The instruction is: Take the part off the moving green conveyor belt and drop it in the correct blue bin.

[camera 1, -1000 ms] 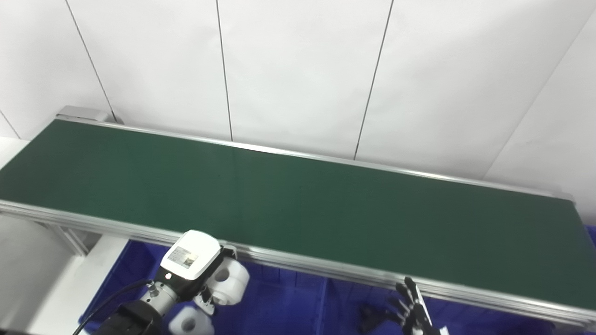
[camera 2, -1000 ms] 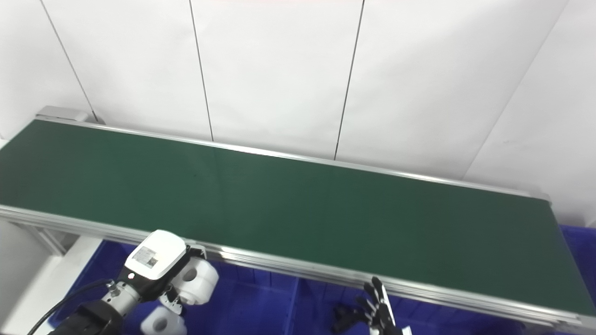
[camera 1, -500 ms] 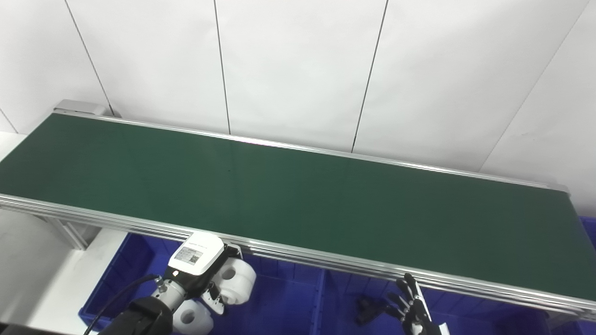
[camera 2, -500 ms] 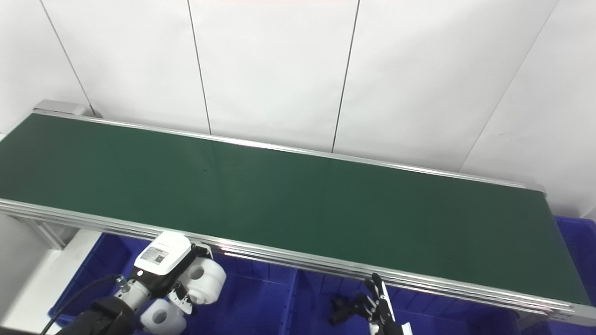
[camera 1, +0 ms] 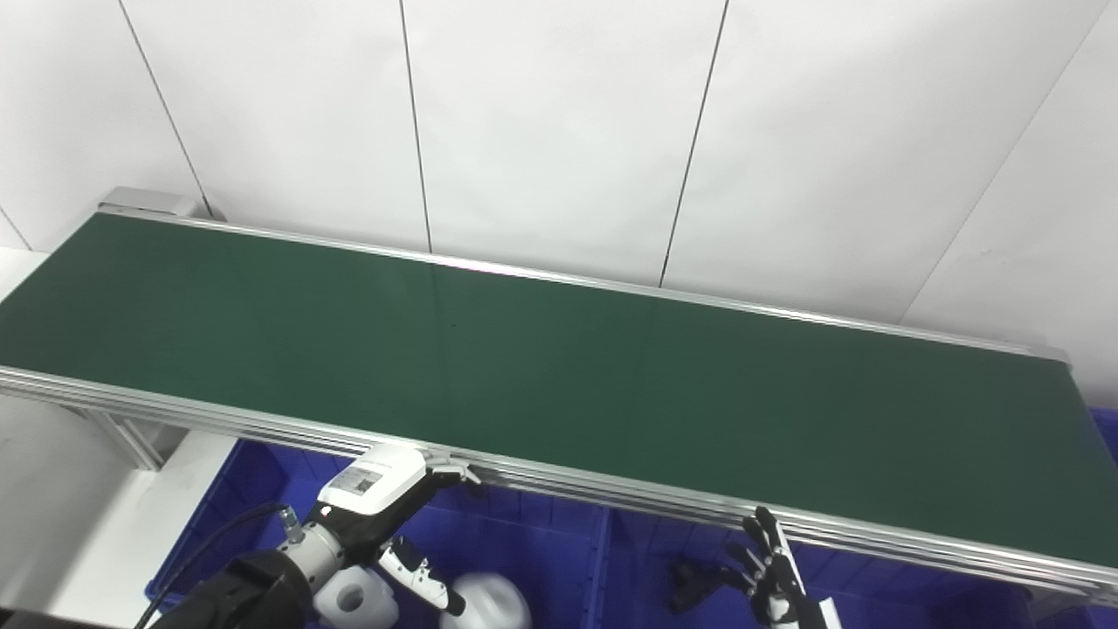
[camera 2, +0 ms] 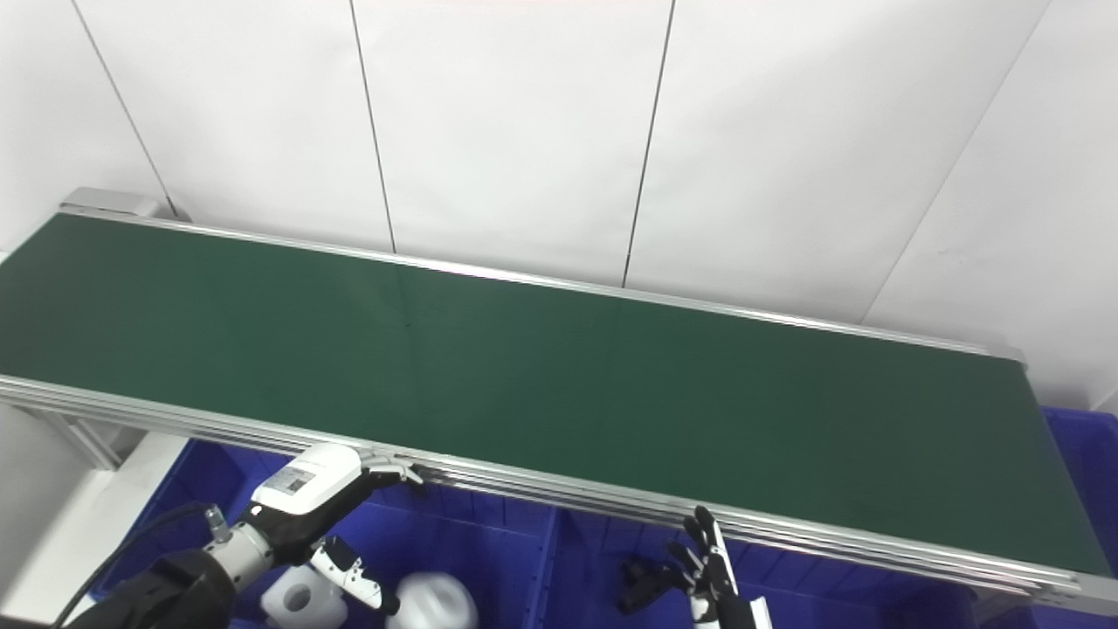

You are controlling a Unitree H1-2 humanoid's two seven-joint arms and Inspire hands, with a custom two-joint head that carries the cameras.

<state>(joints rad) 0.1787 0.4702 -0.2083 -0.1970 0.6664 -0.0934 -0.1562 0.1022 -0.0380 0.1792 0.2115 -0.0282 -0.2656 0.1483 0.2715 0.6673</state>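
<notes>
The green conveyor belt (camera 1: 559, 367) carries no part. My left hand (camera 1: 384, 511) is open over the left blue bin (camera 1: 253, 489), its fingers spread near the belt's front rail. A white ring-shaped part (camera 1: 489, 603) lies below it in the bin, blurred. A second white part (camera 1: 354, 598) sits beside it in the same bin. My right hand (camera 1: 773, 581) is open and empty at the bottom right, over another blue bin (camera 1: 646, 559) that holds a black part (camera 1: 694, 581).
The belt's aluminium front rail (camera 1: 611, 494) runs just above both hands. A divider (camera 1: 603, 559) separates the bins. A white wall stands behind the belt. A further blue bin (camera 2: 1083, 454) shows at the right end.
My left hand opened and let go of the white part, which dropped into the left bin. The camera tilted a little. My right hand stayed about where it was.
</notes>
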